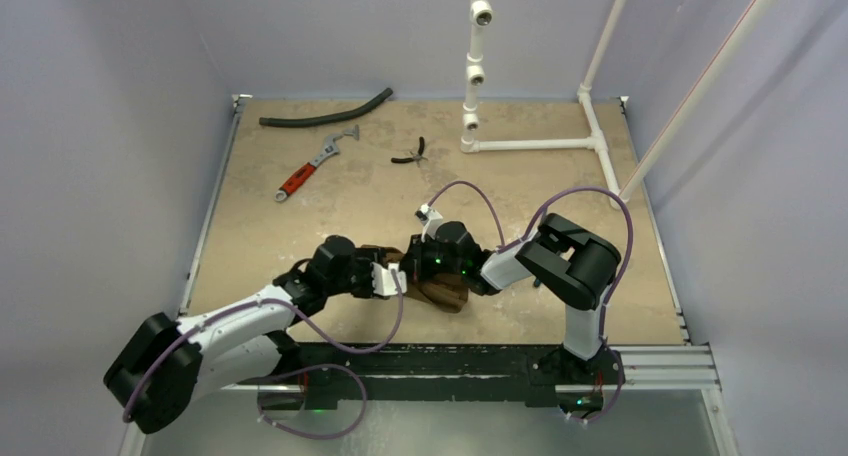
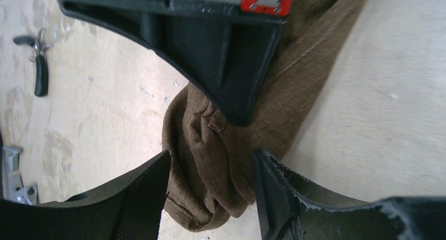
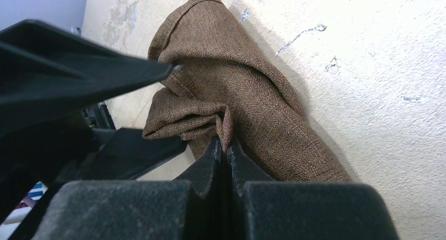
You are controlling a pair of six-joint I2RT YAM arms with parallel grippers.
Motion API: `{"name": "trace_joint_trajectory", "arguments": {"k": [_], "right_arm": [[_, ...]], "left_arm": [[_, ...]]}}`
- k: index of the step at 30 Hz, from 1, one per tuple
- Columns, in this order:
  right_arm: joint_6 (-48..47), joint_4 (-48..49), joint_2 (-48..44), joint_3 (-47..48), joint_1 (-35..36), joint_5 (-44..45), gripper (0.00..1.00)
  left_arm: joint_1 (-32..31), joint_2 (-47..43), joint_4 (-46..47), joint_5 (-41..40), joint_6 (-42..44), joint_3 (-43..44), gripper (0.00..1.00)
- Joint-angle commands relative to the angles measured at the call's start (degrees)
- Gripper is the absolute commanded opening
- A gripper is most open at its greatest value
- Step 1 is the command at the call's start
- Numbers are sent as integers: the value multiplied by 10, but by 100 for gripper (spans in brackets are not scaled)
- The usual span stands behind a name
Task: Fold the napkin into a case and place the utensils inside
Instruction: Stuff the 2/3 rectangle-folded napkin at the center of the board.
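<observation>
The left arm (image 1: 240, 326) stretches low across the mottled tan tabletop (image 1: 560, 176) from its base at the near left corner, its elbow down beside the table's front edge and its forearm angled up and to the right toward the middle. Behind it, near the far edge, lie a black rubber hose (image 1: 325, 113) and a red-handled adjustable wrench (image 1: 312, 166), well apart from the work. The left gripper (image 1: 393, 279) points right with its jaws apart; in the left wrist view its two black fingers (image 2: 142, 198) straddle the bunched end of the dark-brown woven cloth napkin (image 1: 447, 294), one on each side of the cloth. A small pair of black-handled pliers (image 1: 411, 155) lies farther back on the table. The napkin sits crumpled and partly folded near the front centre of the table, between the two grippers and largely hidden under them from above. The right gripper (image 3: 224, 145) meets it from the opposite side, its jaws pressed together on a raised pleat of the napkin, as the right wrist view shows. A white plastic pipe frame (image 1: 530, 144) stands at the far right of the table. The right arm (image 1: 565, 261) rises from its base at the near right, bends sharply at a raised elbow and reaches back leftward and down to the cloth.
</observation>
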Motion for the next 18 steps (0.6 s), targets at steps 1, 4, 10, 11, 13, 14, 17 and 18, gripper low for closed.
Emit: {"name": "trace_joint_trajectory", "arguments": {"k": [1,4,10,11,13,14,17,18], "right_arm": [[-31,-96,34,-17,11,24,0],[-32,-94,34,-19,12,23,0],[-34,-91,34,-22,12,22,0],[-33,-90,34,-22,12,22,0],[-34,-90,35,-23,13,21,0],[-34,-89,36,-23,13,21,0],[-33,-86,36,-23,13,20,0],[-33,-86,37,-23,13,19,0]], "left_arm": [[-3,60,124,-76,-8,-4,57],[-2,77,137,-93,-14,3,56],[-2,58,101,-58,-61,29,55],[-2,56,93,-50,-69,34,55],[-1,55,84,-37,-87,44,55],[-1,56,79,-30,-94,52,54],[-1,59,68,-13,-105,65,53],[-1,62,68,-11,-105,66,53]]}}
